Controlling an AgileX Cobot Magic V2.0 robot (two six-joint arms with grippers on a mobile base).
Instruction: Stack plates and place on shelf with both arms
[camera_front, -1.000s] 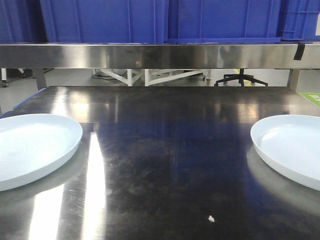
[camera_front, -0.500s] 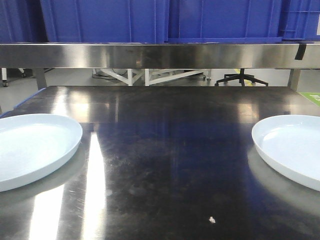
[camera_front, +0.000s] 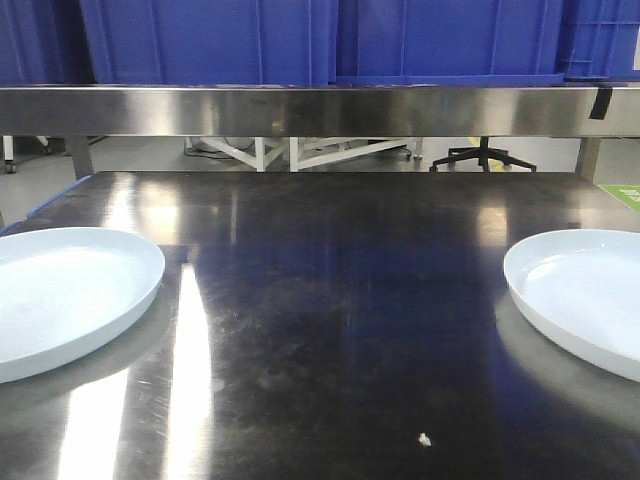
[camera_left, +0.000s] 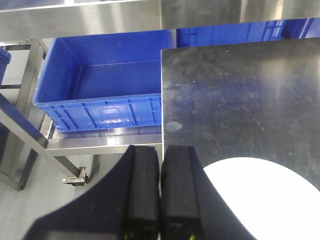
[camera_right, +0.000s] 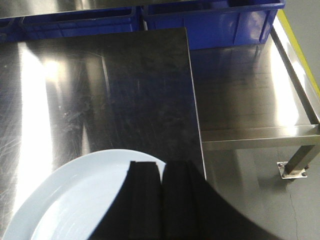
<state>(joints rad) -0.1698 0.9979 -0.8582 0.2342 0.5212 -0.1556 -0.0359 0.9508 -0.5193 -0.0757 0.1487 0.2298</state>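
left gripper (camera_left: 161, 150), clenched empty, hangs over the left edge of the table (camera_left: 240, 100), left plate (camera_left: 260, 200) just right of its fingers (camera_left: 177, 190). right gripper (camera_right: 161, 164), clenched empty, overlaps the rim of the right plate (camera_right: 70, 200).

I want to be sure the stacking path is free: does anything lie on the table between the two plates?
Nothing visible blocks it. Between the left plate and the right plate the steel table shows only reflections; a tiny white speck lies nearer the front edge.

Left plate (camera_front: 70, 295), right plate (camera_front: 585, 298), well apart
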